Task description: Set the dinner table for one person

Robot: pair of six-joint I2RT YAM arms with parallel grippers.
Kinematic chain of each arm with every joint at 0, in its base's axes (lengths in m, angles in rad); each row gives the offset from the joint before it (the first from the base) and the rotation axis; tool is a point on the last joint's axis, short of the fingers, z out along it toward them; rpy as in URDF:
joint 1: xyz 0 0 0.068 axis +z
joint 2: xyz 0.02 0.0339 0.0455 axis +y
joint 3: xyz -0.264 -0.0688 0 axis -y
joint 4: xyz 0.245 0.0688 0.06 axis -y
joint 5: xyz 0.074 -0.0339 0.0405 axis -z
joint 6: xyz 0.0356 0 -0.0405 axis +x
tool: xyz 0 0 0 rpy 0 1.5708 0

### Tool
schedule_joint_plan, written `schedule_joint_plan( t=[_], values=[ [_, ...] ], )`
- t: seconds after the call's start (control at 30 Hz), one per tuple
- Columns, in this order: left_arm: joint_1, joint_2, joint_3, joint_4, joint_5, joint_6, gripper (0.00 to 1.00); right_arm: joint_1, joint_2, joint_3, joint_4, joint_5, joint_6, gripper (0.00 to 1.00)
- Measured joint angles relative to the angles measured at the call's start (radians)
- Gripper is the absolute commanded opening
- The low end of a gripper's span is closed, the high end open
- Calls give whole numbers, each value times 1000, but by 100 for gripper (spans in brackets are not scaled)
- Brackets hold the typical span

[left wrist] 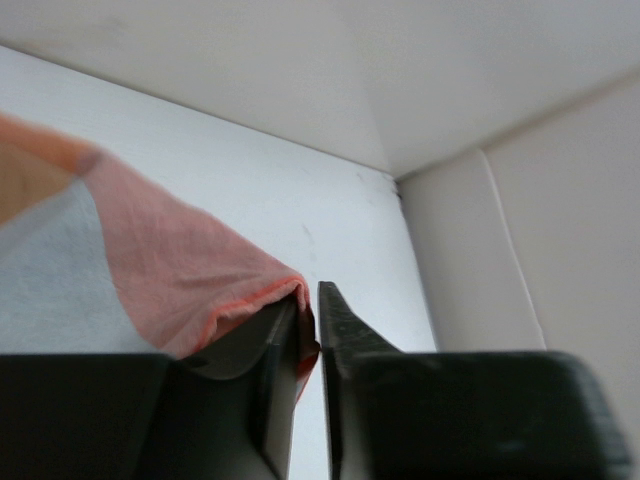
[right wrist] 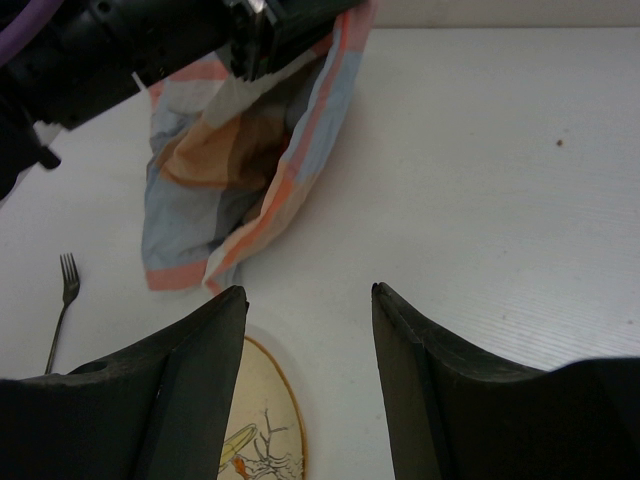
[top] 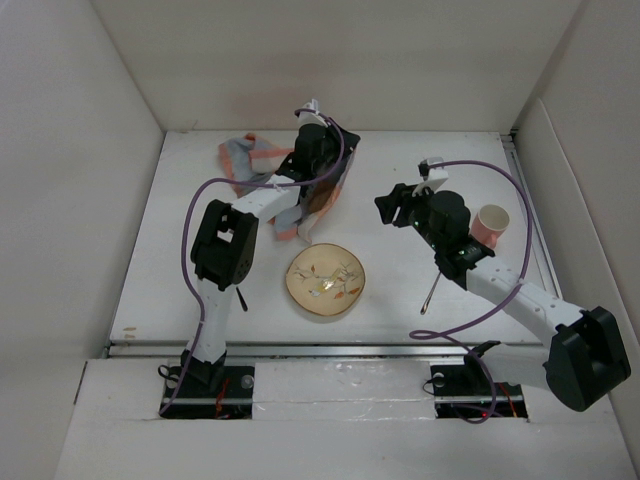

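Note:
The dinner table (top: 170, 290) is the white tabletop. At its back, my left gripper (top: 338, 140) is shut on an edge of the orange, blue and grey checkered cloth (top: 250, 160) and holds part of it up; the rest lies crumpled on the table. In the left wrist view the cloth's orange hem (left wrist: 230, 300) is pinched in the gripper (left wrist: 310, 292). My right gripper (top: 392, 208) hovers open, nothing between its fingers, over the table just right of the cloth (right wrist: 250, 170); in the right wrist view the gripper (right wrist: 308, 292) is above the plate's edge.
A cream patterned plate (top: 325, 281) sits at front centre, also visible as the plate (right wrist: 265, 420). A pink cup (top: 491, 223) stands to the right. A fork (right wrist: 62, 300) lies left of the plate. A thin dark utensil (top: 431, 292) lies under my right arm. White walls enclose the table.

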Motion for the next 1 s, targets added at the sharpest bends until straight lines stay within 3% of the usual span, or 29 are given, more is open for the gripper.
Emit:
schedule_joint_plan(
  t=[0.07,0.13,0.17,0.27,0.33,0.4,0.43,0.47,0.5,0.57,0.67,0.77,0.83,1.0],
  values=[
    [-39,-22,-38,39,11,-19,31,-23,-14,-2,-5,6,11,50],
    [-40,-24,-61,66,19,-35,39,-38,-20,-5,-9,11,21,42],
    [-32,-24,-75,72,20,-40,49,-42,-22,-10,-9,13,26,25],
    [2,-24,-108,66,14,-35,65,-57,-21,-19,-23,13,39,6],
    [22,-25,-112,47,8,-10,73,-63,-18,-19,-31,13,47,5],
    [40,-34,-112,25,-7,28,75,-72,-8,-18,-34,13,55,13],
    [46,-42,-112,11,-21,54,74,-75,3,-14,-37,13,60,22],
    [50,-52,-112,-4,-37,80,71,-80,17,-8,-40,13,63,40],
    [55,-64,-112,-13,-56,105,69,-84,36,6,-49,13,69,48],
    [69,-79,-95,-45,-89,151,68,-87,96,60,-70,13,75,61],
    [98,-56,35,-160,-112,209,67,-92,215,174,-95,13,87,72],
    [138,15,219,-255,-150,265,68,-92,351,307,-111,7,101,80],
    [164,34,252,-300,-171,290,68,-92,455,422,-135,1,109,81],
    [220,72,240,-399,-202,333,65,-95,711,712,-229,7,114,68]
  ],
)
